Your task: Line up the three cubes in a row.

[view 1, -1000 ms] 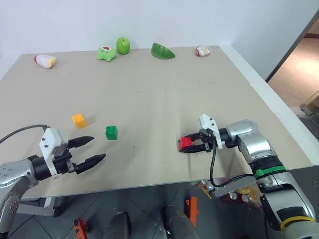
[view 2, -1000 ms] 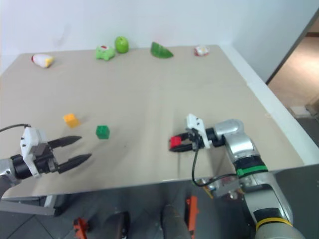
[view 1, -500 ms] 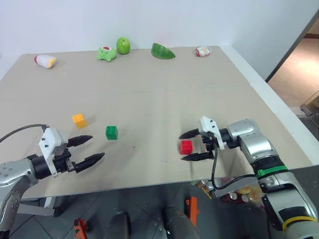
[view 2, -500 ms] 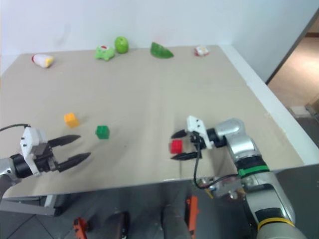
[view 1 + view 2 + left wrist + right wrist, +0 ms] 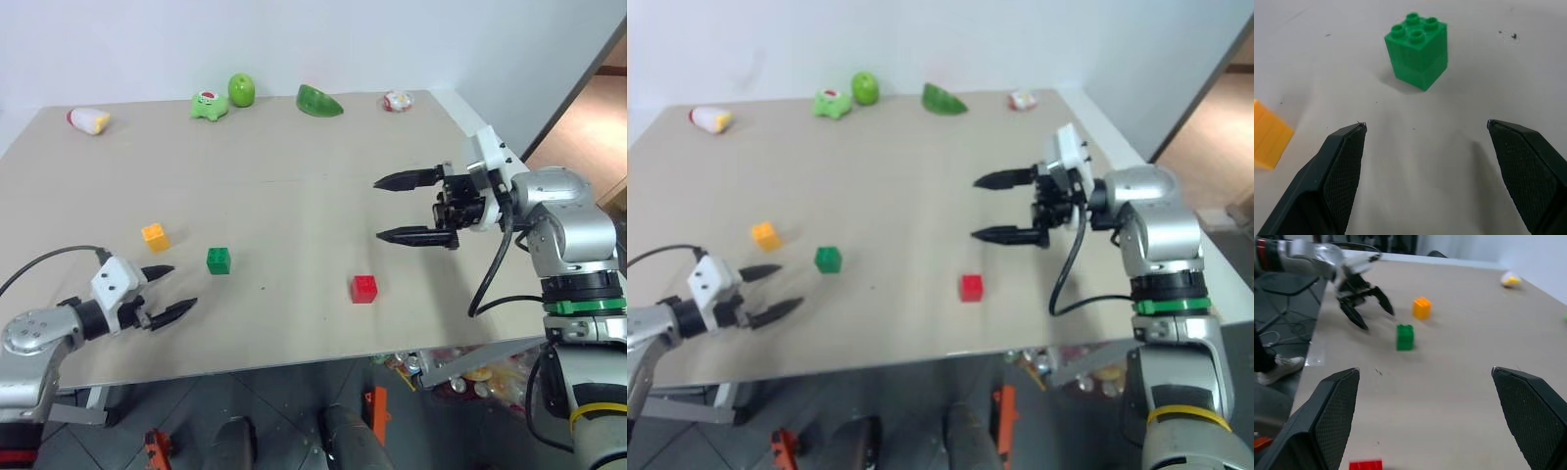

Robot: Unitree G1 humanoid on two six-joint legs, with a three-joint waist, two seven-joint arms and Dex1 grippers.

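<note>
Right hand (image 5: 404, 208) spread wide, empty, above bench (image 5: 294, 196). Red cube (image 5: 364, 288) at its 7 o'clock. Left hand (image 5: 168, 292) wide; green cube (image 5: 218, 260) at 1 o'clock, yellow-orange cube (image 5: 155, 236) at 12.

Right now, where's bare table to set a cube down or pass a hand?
Widest bare patch: mid-table, between the toys along the far edge and the cubes. Also bare: between green cube and red cube, and right of the red cube under the open right gripper. Crowded: near left, where the open left gripper sits by the green and orange cube.
</note>
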